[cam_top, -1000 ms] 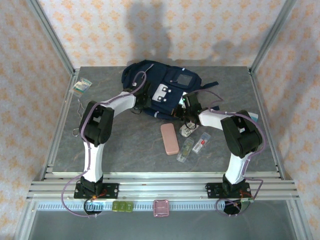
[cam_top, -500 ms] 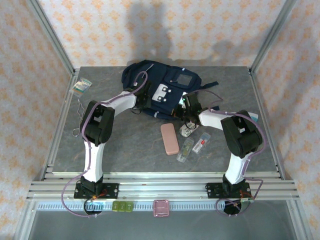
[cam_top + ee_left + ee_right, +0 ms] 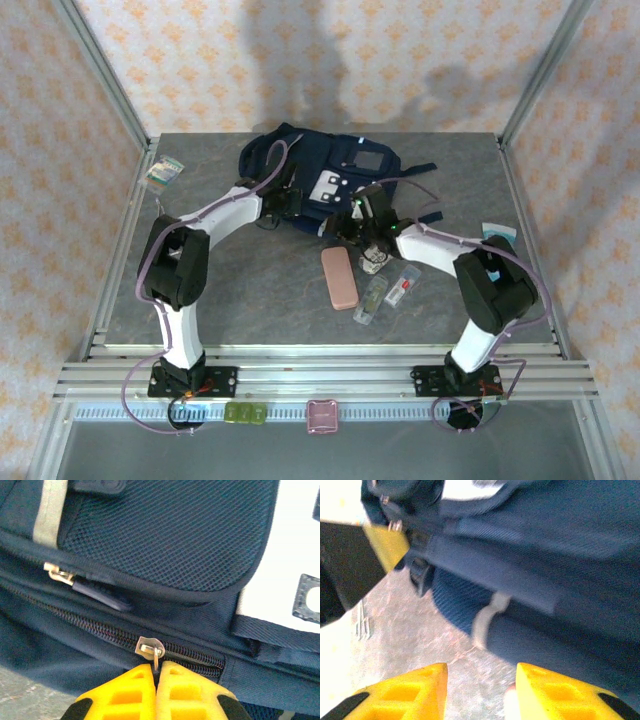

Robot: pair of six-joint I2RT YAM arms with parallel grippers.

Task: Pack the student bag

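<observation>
Up at the far middle of the table (image 3: 240,290), looking at the student bag (image 3: 310,150) flopped front-up with straps trailing off to the right. Seems barely started, judging by a zip that looks parted only on the short stretch right of the slider and nothing visibly packed.

Got the left gripper (image 3: 156,672) pinched tight on the zipper pull (image 3: 151,648), so probably lined up to drag that open. Got the right gripper (image 3: 480,680) partly open and holding nothing, low over bare table just beside the bag's near edge.

Left to do, by the look of it: unzip, then load the pink case (image 3: 339,277), a couple of clear packets (image 3: 404,285) and a crumpled white thing (image 3: 375,262), all sitting just on the near side of the bag.

Also spotted a small card pack (image 3: 163,172) at the far left corner and something teal (image 3: 500,232) by the right edge, both well apart from the rest.

Worth watching: both arms crowded along the same edge of the bag, loose stuff right under the right one, easy to knock.
</observation>
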